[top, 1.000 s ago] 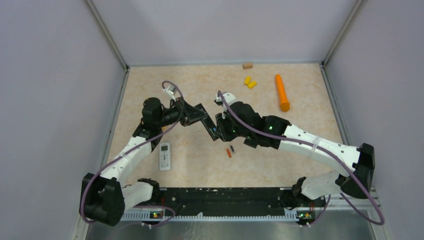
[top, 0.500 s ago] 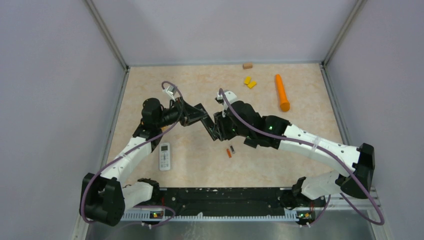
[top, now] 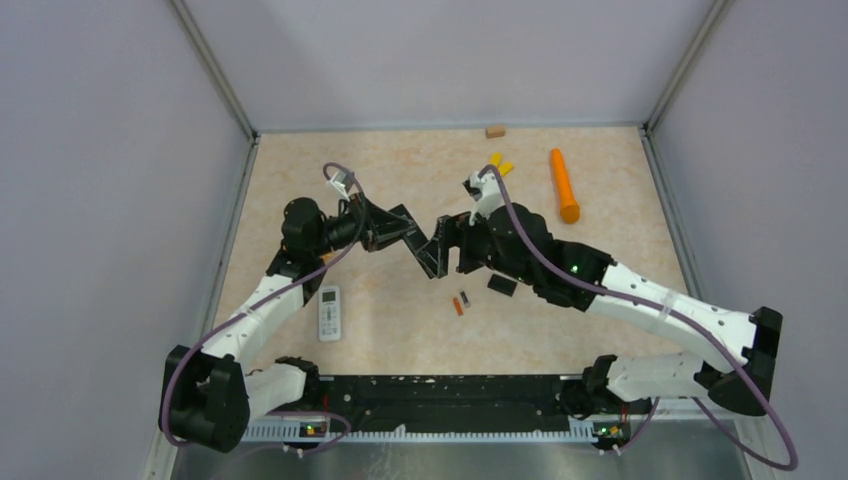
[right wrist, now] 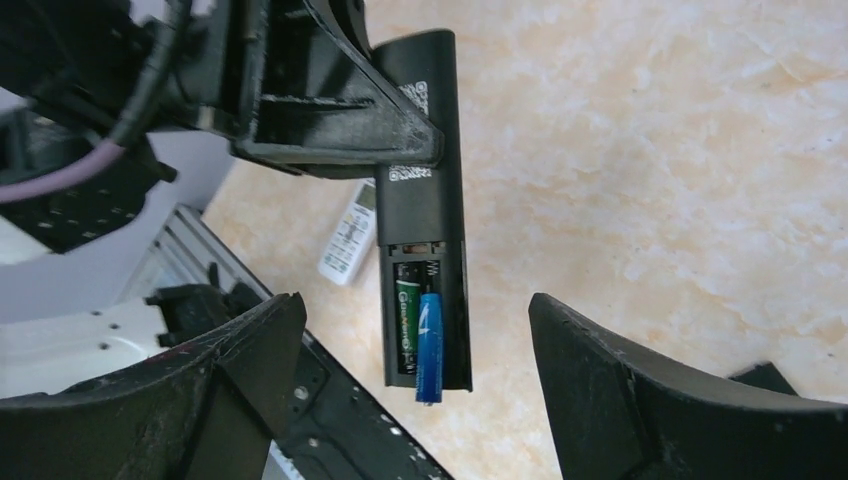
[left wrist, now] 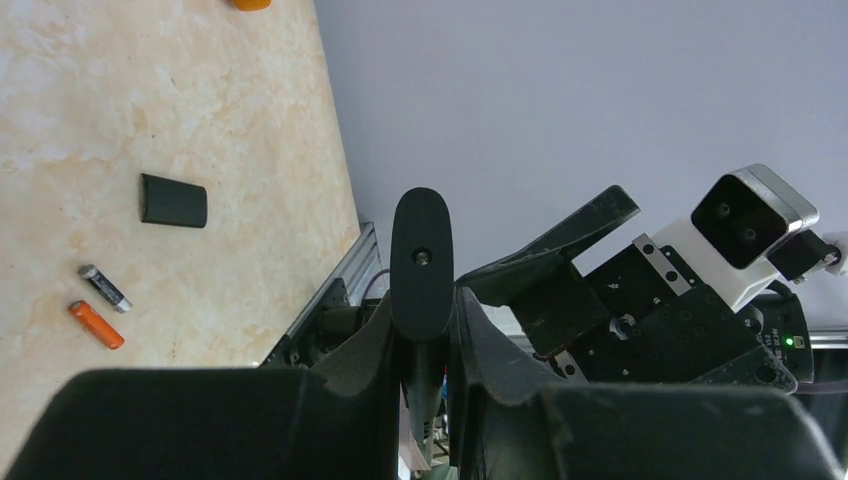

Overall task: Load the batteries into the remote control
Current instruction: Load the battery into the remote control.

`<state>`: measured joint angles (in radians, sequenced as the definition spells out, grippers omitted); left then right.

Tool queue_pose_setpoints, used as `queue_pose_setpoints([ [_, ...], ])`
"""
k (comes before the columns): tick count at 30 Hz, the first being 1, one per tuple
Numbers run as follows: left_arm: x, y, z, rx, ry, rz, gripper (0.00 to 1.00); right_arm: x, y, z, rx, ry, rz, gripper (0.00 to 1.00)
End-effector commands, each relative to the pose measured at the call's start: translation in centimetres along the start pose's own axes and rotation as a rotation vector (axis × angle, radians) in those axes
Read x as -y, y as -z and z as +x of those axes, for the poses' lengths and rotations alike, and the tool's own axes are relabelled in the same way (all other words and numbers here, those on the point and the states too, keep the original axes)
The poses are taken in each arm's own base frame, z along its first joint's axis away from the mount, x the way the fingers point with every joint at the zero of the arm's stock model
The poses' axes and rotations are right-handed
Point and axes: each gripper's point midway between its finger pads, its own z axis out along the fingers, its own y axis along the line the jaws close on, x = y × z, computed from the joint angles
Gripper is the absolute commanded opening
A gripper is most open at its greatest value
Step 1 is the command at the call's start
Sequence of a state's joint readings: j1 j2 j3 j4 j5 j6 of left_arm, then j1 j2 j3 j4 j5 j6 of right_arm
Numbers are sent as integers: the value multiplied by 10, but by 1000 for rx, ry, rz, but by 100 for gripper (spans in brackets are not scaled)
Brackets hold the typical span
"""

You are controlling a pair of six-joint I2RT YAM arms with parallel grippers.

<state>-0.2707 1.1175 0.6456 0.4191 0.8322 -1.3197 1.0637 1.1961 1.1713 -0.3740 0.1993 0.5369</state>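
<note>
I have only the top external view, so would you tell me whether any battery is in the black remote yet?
Observer: Yes. The right wrist view shows a green-labelled battery seated in the open back of the black remote.
Operator: Thank you. Is the second slot filled?
Observer: A blue battery lies in it, with its end jutting past the remote's end.
Operator: Are the right fingers holding it?
Observer: No, the right fingers stand wide apart, touching neither the batteries nor the remote.

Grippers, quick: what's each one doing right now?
Left gripper: closed, holding the black remote.
Right gripper: jaws open, holding nothing.
</note>
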Motion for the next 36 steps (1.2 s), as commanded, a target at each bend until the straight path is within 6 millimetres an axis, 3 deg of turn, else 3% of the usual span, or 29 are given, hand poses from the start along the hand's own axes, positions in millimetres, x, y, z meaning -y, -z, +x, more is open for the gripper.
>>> queue_pose_setpoints([
  [1, 28, 4, -1, 7, 6, 90, 0, -18, 23, -46, 189, -118, -91, 85],
  [11, 63, 10, -14, 76, 141, 163, 0, -16, 48, -61, 351, -372, -171, 88],
  [20, 87, 19, -26, 125, 328, 287, 0, -41, 61, -82, 457, -572, -386, 89],
  [28, 88, 20, -23, 112, 345, 280, 0, -43, 66, -92, 503, -646, -430, 89],
  [36, 88, 22, -22, 117, 348, 287, 0, -38, 59, -88, 480, -669, -389, 63],
])
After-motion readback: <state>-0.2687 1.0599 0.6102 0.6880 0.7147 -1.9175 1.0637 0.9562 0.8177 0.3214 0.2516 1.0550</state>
